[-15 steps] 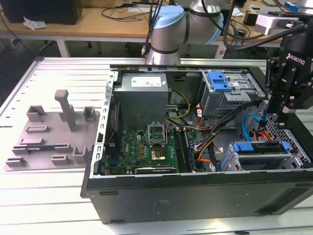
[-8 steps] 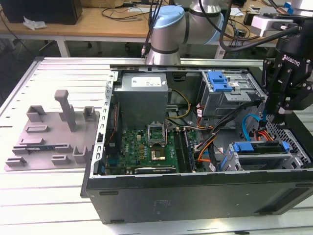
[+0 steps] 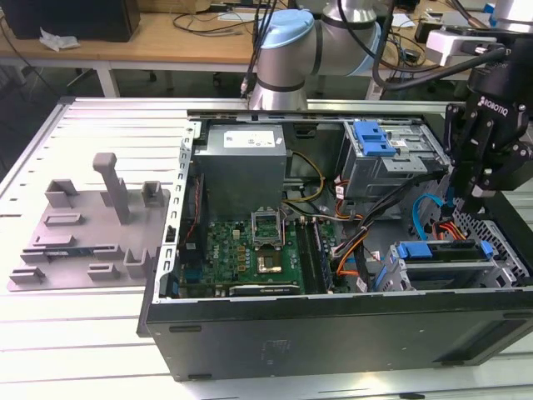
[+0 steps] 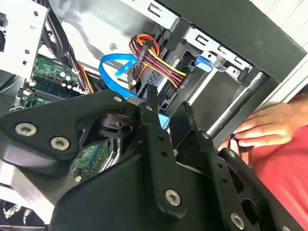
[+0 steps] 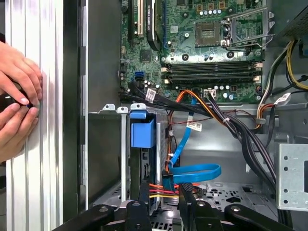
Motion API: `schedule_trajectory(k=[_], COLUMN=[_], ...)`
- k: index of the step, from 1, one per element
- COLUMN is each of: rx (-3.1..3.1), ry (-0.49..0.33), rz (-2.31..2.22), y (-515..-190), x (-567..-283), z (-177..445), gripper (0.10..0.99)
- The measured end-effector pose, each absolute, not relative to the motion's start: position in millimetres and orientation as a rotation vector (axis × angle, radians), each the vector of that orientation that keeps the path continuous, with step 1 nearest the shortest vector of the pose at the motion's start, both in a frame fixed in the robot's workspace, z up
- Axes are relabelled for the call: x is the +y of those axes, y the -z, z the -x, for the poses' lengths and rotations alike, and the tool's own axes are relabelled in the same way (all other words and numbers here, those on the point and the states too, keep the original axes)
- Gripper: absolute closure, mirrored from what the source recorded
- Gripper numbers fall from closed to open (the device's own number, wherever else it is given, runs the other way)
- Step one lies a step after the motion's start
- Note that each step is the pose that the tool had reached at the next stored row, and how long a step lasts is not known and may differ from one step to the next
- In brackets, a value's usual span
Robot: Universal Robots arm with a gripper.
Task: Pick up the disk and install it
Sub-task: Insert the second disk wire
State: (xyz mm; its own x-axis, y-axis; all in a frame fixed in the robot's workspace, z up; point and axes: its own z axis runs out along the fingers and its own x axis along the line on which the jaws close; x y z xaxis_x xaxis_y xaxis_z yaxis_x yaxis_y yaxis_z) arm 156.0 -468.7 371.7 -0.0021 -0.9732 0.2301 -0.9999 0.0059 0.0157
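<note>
Gripper (image 5: 163, 197) hovers just above disk (image 5: 143, 132) seated in bay

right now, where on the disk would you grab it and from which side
Probably the blue-framed exposed edge of the disk, with the jaws straddling its thin width, coming straight in through the case's open side. The disk stands on edge in the drive cage, so its flat faces look walled off. The blue cable crowds one side, so keep clear of it.

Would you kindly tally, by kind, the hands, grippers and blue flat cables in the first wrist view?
Hands: 2
Gripper: 1
Blue cable: 1
Total: 4
</note>
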Motion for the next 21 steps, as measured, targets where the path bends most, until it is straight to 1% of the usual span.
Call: schedule_trajectory(k=[21], rx=[-2.135], ry=[-0.241], rz=[-2.017], y=[-364.7], x=[-466.3], z=[-150.1], gripper=[0.706])
